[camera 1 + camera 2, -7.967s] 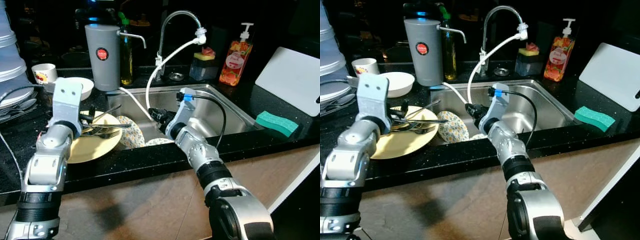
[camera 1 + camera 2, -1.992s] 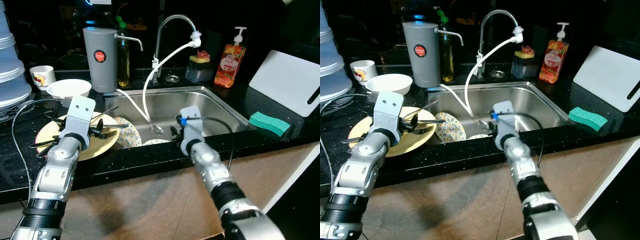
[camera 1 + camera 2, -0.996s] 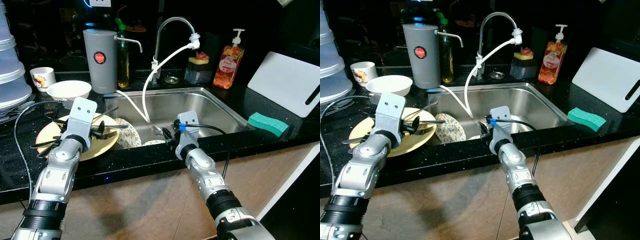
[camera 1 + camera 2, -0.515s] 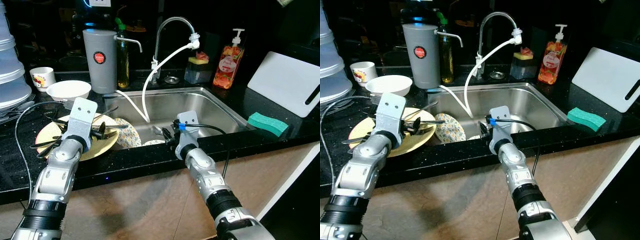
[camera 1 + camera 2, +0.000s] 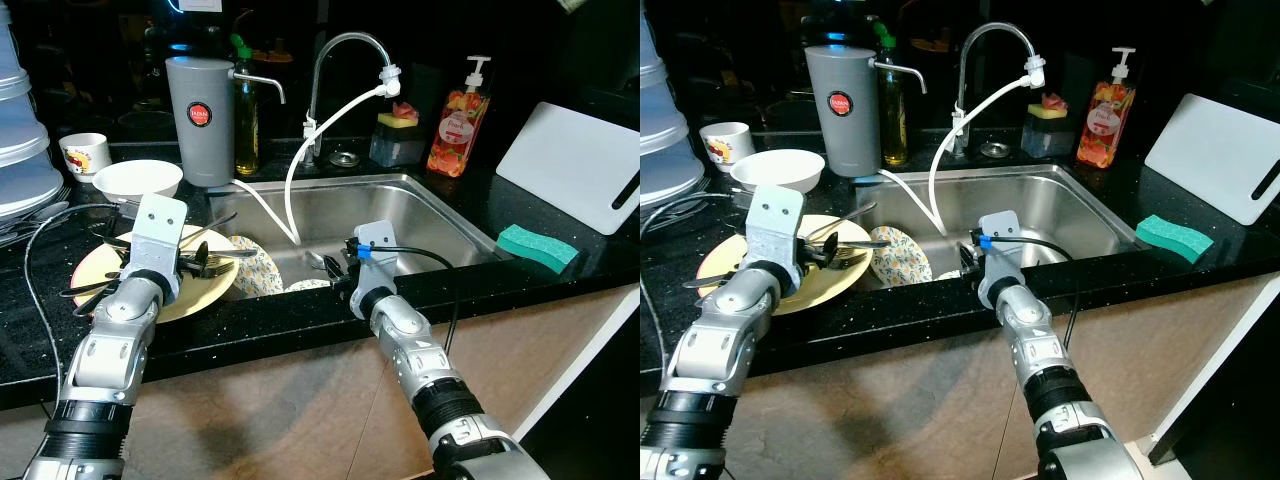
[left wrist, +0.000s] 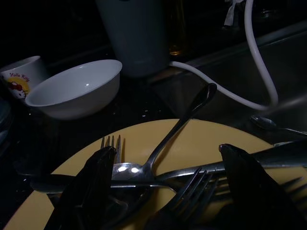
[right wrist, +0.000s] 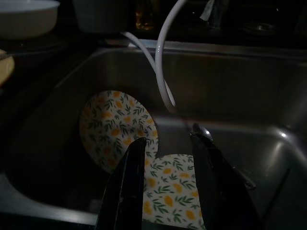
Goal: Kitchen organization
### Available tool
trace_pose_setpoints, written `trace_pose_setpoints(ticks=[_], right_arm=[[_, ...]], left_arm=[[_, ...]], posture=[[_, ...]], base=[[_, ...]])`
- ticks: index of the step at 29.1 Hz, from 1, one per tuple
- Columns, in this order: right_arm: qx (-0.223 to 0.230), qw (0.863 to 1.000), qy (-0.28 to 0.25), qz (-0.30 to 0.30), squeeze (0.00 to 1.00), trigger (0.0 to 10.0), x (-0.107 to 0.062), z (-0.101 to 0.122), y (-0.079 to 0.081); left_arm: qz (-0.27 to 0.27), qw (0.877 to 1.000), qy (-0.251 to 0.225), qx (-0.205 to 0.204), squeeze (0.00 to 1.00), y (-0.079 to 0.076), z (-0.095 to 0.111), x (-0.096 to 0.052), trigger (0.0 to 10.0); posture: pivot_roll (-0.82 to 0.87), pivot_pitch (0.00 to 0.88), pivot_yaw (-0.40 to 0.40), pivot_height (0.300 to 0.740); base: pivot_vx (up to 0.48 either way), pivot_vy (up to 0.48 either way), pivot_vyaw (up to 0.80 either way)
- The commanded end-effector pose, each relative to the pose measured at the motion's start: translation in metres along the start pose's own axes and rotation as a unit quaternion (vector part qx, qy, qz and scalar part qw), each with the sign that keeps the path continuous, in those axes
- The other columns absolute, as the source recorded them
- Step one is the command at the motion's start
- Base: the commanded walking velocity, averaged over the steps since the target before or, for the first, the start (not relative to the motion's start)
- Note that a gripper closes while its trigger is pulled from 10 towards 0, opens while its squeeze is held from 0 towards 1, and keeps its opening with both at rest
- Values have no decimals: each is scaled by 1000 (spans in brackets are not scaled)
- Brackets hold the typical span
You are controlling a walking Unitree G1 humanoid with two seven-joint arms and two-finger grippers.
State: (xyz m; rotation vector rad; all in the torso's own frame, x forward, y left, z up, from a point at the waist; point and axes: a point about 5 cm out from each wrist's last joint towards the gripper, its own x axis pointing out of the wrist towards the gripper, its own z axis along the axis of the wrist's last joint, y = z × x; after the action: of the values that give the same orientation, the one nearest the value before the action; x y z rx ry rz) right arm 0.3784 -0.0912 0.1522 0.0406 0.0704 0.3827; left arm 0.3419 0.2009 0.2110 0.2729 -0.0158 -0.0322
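A yellow plate with several forks and spoons lies on the black counter left of the sink. My left gripper hovers low over that cutlery, open, its fingers spread wide with nothing between them. Two flower-patterned plates lie in the steel sink, one leaning on the left wall, one flat. My right gripper reaches over the sink's front rim, open, its fingers above the flat plate. A spoon rests on the sink floor just beyond them.
A white bowl, a mug and a grey canister stand behind the yellow plate. A white hose hangs from the faucet into the sink. A soap bottle, green sponge and white board sit to the right.
My left wrist has moved slightly lower over the yellow plate. The right arm has moved lower; the dishes are unchanged.
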Motion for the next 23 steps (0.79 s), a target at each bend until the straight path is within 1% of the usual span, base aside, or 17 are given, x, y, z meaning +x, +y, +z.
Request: trace_pose_setpoints(ticks=[1,4,5,6,7,8,9,11,13,14,16,17,18,20,23], right_arm=[[25,999,36,-7,0,10000,-7,-23,-3],[21,999,28,-8,0,10000,-7,-20,-4],[30,999,-19,-15,0,10000,-5,-4,-10],[30,999,-19,-15,0,10000,-5,-4,-10],[30,999,-42,-16,0,10000,-4,6,-13],[30,999,-42,-16,0,10000,-4,6,-13],[29,997,-64,-20,0,10000,-3,16,-15],[29,995,-89,-21,0,10000,0,30,-17],[17,994,-109,-2,0,10000,2,44,-13],[17,994,-109,-2,0,10000,2,44,-13],[28,990,-135,14,0,10000,4,56,-8],[27,990,-139,25,0,10000,5,59,-5],[27,990,-139,25,0,10000,5,59,-5],[34,988,-146,46,0,10000,6,62,0],[37,987,-148,55,0,10000,6,62,3]], left_arm=[[-6,1000,11,11,0,-3,-8,-2,10000],[-6,1000,12,12,0,-3,-10,-2,10000],[-14,1000,17,0,0,-4,-14,-4,10000],[-14,1000,17,0,0,-4,-14,-4,10000],[-18,1000,20,-4,0,-5,-15,-5,10000],[-18,1000,20,-4,0,-5,-15,-5,10000],[-22,999,24,-7,0,-6,-18,-6,10000],[-25,999,32,-10,0,-7,-22,-7,10000],[-23,999,39,-9,0,-9,-28,-9,10000],[-23,999,39,-9,0,-9,-28,-9,10000],[-20,998,45,-25,0,-10,-32,-10,10000],[-16,998,48,-32,0,-9,-34,-11,10000],[-16,998,48,-32,0,-9,-34,-11,10000],[0,998,49,-40,0,-6,-35,-13,10000],[6,998,49,-41,0,-4,-35,-14,10000]], posture=[[6,0,-70,740],[6,0,-69,740],[5,0,-69,740],[5,0,-69,740],[5,0,-69,740],[5,0,-69,740],[5,0,-69,740],[7,0,-69,740],[7,0,-69,740],[7,0,-69,740],[12,0,-68,740],[13,0,-70,740],[13,0,-70,740],[18,4,-75,740],[19,6,-75,740]], base=[[0,0,0],[0,0,0],[0,0,0],[0,0,0],[0,0,0],[0,0,0],[0,0,0],[0,0,0],[0,0,0],[0,0,0],[0,0,0],[0,0,0],[0,0,0],[0,0,0],[0,0,0]])
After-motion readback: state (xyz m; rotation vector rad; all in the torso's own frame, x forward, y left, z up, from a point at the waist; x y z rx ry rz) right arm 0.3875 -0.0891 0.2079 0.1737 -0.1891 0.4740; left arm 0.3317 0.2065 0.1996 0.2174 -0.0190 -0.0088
